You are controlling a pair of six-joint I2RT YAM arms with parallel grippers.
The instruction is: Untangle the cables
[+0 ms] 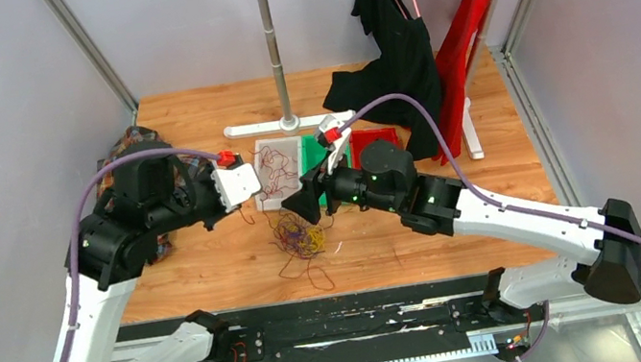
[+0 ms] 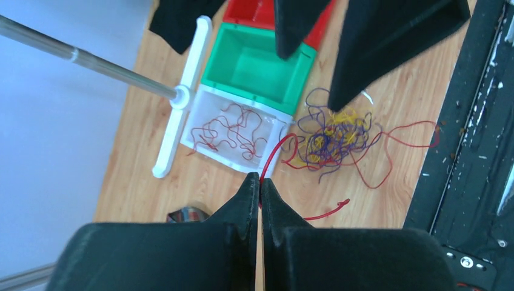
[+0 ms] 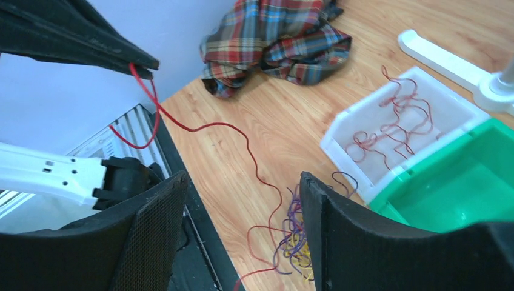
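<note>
Drawing a single dark red strand out of the knot is the step judged to be in hand. The left gripper (image 2: 260, 179) is shown raised above the table (image 1: 458, 217), its jaws pressed together on the upper end of the red strand (image 3: 200, 127). From there the strand falls in a slack curve to the tangle (image 2: 330, 136) of yellow, blue-purple and red cables, which lies on the bare wood just beside the white bin (image 3: 354, 163). Several sorted red strands (image 2: 233, 127) are seen lying in that bin; the green bin (image 2: 254, 66) next to it holds nothing. The right gripper (image 3: 242, 177) is poised above the tangle with its jaws spread wide and nothing between them. A clean result is thought most likely if the tangle is pinned or pinched by the right gripper close to where the red strand enters it, while the strand is drawn away slowly along its own line. A quick pull would probably lift the whole bunch or tighten its loops. The pinch should be watched, since so thin a wire may slip.
</note>
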